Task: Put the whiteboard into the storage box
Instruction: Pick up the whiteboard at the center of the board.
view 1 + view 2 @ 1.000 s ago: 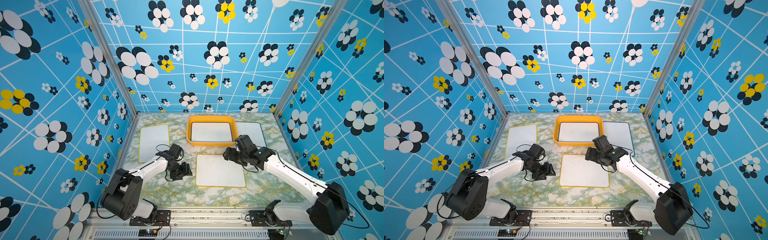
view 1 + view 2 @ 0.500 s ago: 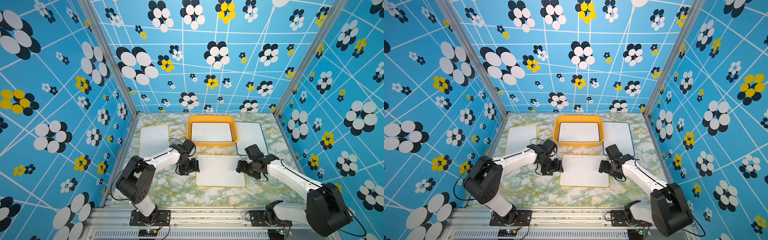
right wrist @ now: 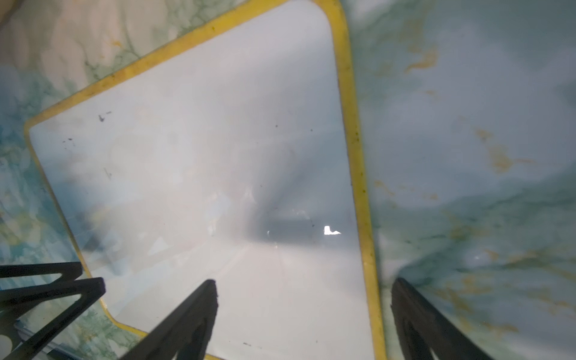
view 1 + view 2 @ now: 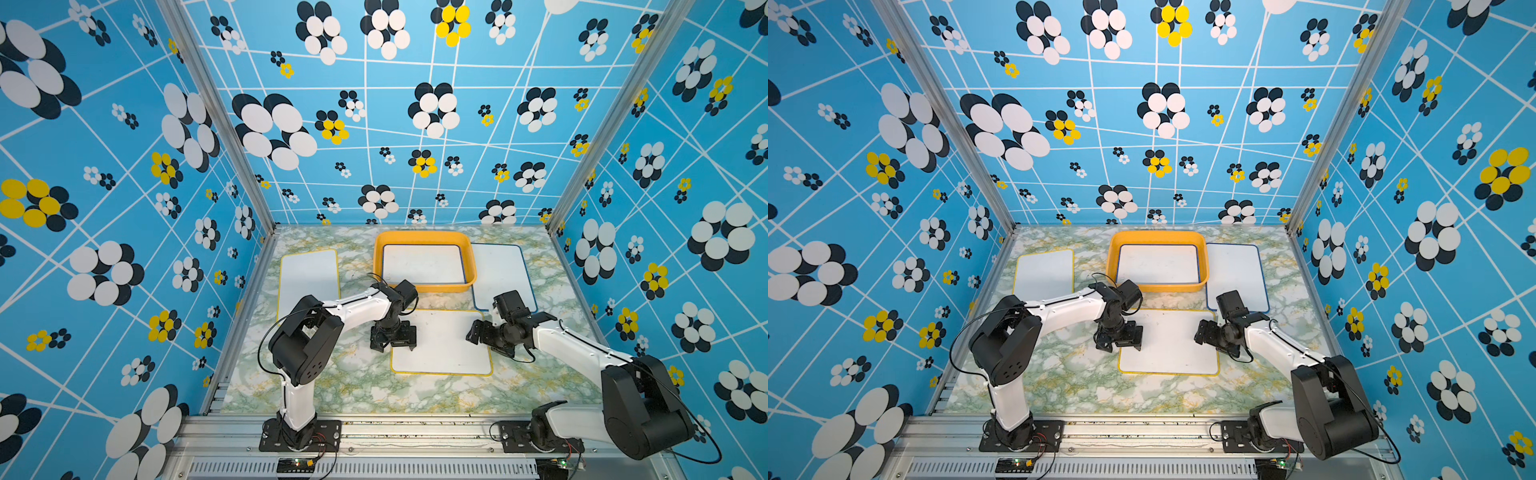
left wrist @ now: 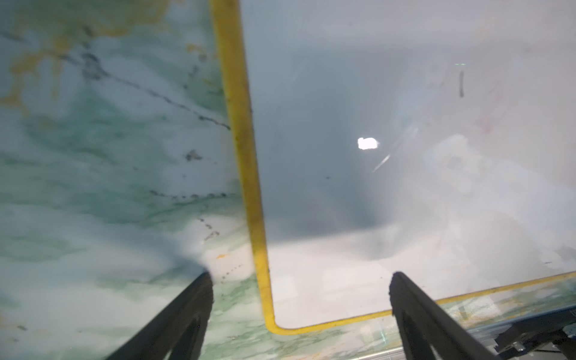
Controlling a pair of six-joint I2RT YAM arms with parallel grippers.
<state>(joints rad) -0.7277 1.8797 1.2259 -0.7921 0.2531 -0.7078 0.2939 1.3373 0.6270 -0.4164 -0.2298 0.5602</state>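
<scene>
- Left gripper [image 4: 394, 347]: jaws spread and empty. They straddle the left edge of the yellow-rimmed whiteboard [image 4: 444, 345], which lies flat on the table [image 4: 353, 386] at lower centre of both top views.
- Right gripper [image 4: 471, 332]: jaws spread and empty, straddling the board's right edge. The placement suggests a two-sided lift.
- Storage box [image 4: 424, 286]: upper centre, just beyond this board. A blue-rimmed whiteboard [image 4: 424, 264] lies inside.

A green-and-gold marbled table [image 4: 332, 386]. Blue walls [image 4: 490, 70] printed with white, black and yellow flowers rise from its far edge and both sides, with aluminium posts [image 4: 218, 116] at its far corners. Along its near edge runs a metal rail [image 4: 415, 430], then a slotted grille [image 4: 415, 468] bearing what may be a small circuit board [image 4: 296, 462].
</scene>
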